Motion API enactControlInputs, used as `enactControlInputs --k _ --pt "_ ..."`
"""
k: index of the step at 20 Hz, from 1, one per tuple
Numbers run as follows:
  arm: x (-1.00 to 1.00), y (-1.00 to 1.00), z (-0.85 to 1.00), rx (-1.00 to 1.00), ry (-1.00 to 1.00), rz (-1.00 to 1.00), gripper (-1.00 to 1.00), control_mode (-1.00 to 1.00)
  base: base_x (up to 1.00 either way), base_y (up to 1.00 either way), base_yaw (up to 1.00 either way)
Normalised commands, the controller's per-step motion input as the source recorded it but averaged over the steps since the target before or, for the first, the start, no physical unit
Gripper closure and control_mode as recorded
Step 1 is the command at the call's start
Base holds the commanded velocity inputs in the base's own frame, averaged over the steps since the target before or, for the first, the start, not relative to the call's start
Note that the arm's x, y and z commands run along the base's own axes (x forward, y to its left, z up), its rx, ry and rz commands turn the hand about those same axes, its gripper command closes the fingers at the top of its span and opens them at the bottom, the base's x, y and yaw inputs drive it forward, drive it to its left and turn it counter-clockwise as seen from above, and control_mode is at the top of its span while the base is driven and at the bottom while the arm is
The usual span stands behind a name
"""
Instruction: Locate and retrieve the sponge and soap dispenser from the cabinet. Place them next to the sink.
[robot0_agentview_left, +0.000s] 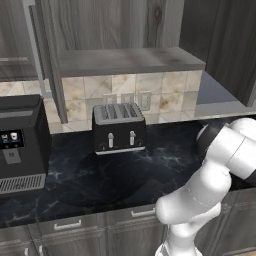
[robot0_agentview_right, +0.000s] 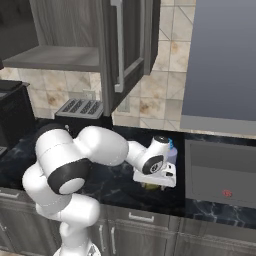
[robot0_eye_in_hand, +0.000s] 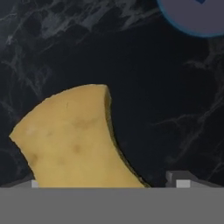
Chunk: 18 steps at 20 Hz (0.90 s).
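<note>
Countertop (robot0_agentview_left: 100, 175) of black marble in the left base view, with a black toaster (robot0_agentview_left: 119, 128) at the back wall, a coffee machine (robot0_agentview_left: 21, 142) at the left, and above them the open cabinet (robot0_agentview_left: 125, 60) with a bare shelf board; arm bent low to the right, hand out of frame. Right base view next: gripper (robot0_agentview_right: 156, 184) down at the counter near the front edge, wrist pointing at the marble, with a sliver of yellow sponge (robot0_agentview_right: 150, 187) under the white hand and the pale-blue soap dispenser (robot0_agentview_right: 171, 151) standing just behind it, pump top peeking over the wrist; solid wood cabinet door (robot0_agentview_right: 127, 45) swung open above. Hand view last: sponge close under the camera, bent and tilted, running down between the two grey fingertips (robot0_eye_in_hand: 186, 181) (apart enough to admit it, but clamped or merely straddling — cannot tell), and the dispenser's round rim at the top right corner, apart from the sponge. Judged as the placing step for the sponge, dispenser already down. Sink not to be made out for certain, so nearness left unjudged. Next move, most likely: set the sponge flat, spread the fingers, and lift straight up clear of the bottle.
</note>
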Motion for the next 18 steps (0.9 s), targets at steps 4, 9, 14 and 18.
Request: enactControlInputs --k 4,9,14,18 --pt "-0.28 0.0 0.02 0.1 -0.14 0.05 -1.0 -1.0 0.0 0.0 0.0" --pt "-0.43 0.1 0.07 0.09 -0.23 0.1 -1.0 -1.0 0.0 0.0 0.0" --pt "-0.41 0.23 0.17 0.05 -0.2 0.09 -1.0 -1.0 0.0 0.0 0.0" --pt "-0.37 0.32 0.41 0.0 -0.15 0.08 -1.0 -1.0 0.0 0.0 0.0"
